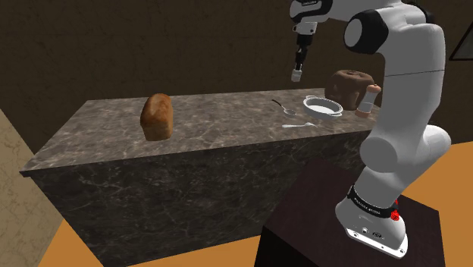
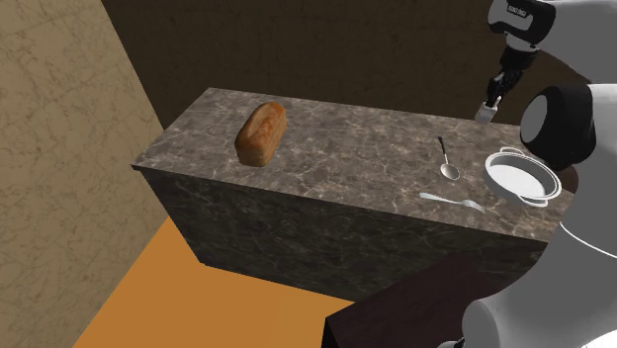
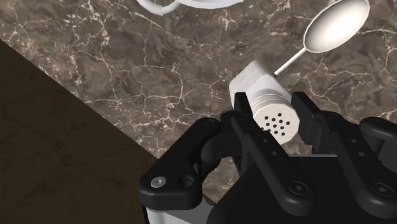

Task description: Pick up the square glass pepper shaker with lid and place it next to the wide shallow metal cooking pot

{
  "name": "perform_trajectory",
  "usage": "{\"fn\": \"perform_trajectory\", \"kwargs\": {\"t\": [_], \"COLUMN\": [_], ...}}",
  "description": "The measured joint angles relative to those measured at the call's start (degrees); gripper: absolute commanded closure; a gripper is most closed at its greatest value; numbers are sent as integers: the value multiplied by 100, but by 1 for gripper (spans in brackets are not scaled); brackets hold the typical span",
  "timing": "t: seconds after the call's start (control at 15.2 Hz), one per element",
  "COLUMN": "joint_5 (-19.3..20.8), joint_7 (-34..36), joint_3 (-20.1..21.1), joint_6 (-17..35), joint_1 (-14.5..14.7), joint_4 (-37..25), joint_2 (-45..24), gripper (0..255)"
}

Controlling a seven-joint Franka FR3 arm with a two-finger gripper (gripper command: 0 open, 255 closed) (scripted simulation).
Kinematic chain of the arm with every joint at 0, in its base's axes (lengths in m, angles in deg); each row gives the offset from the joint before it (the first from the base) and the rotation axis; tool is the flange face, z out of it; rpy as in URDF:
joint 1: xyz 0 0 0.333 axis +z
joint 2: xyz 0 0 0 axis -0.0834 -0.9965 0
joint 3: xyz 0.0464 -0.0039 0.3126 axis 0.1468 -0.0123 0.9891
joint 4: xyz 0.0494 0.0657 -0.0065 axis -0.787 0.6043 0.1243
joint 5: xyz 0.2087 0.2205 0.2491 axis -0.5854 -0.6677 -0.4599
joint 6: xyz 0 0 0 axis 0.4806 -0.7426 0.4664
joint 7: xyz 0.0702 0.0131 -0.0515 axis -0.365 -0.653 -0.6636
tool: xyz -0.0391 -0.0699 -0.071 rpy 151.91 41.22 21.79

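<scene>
A small white square pepper shaker [image 3: 264, 95] with a round perforated lid is clasped between my gripper's [image 3: 271, 113] two black fingers. In the shoulder view the gripper [image 1: 298, 67] hangs well above the counter with the shaker [image 1: 296, 75] at its tip, up and to the left of the wide shallow metal pot [image 1: 324, 107]. From the second exterior view the shaker [image 2: 485, 111] is held in the gripper [image 2: 492, 97] above the counter's far side, beyond the pot [image 2: 521, 177]. The pot's rim [image 3: 167, 6] also appears in the wrist view.
A spoon [image 2: 447, 162] and a fork [image 2: 451, 201] lie beside the pot on the dark marble counter [image 1: 220, 121]. A brown bread loaf [image 1: 157, 117] stands toward the counter's other end. A brown cake-like lump [image 1: 349, 86] stands behind the pot and a small pinkish bottle [image 1: 367, 102] to the right of it.
</scene>
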State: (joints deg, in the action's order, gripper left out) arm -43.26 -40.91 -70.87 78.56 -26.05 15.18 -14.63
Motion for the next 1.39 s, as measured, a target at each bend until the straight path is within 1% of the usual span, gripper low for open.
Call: {"fn": "perform_trajectory", "kwargs": {"t": [0.13, 0.26, 0.79, 1.39], "joint_5": [-84, -108, -103, -119], "joint_7": [-237, -331, -372, -366], "joint_3": [-52, -69, -70, -50], "joint_6": [-147, -86, 567, 1235], "joint_1": [-223, -300, -274, -235], "joint_4": [-434, -449, 273, 894], "joint_2": [-291, -372, -304, -354], "gripper": [255, 255, 255, 255]}}
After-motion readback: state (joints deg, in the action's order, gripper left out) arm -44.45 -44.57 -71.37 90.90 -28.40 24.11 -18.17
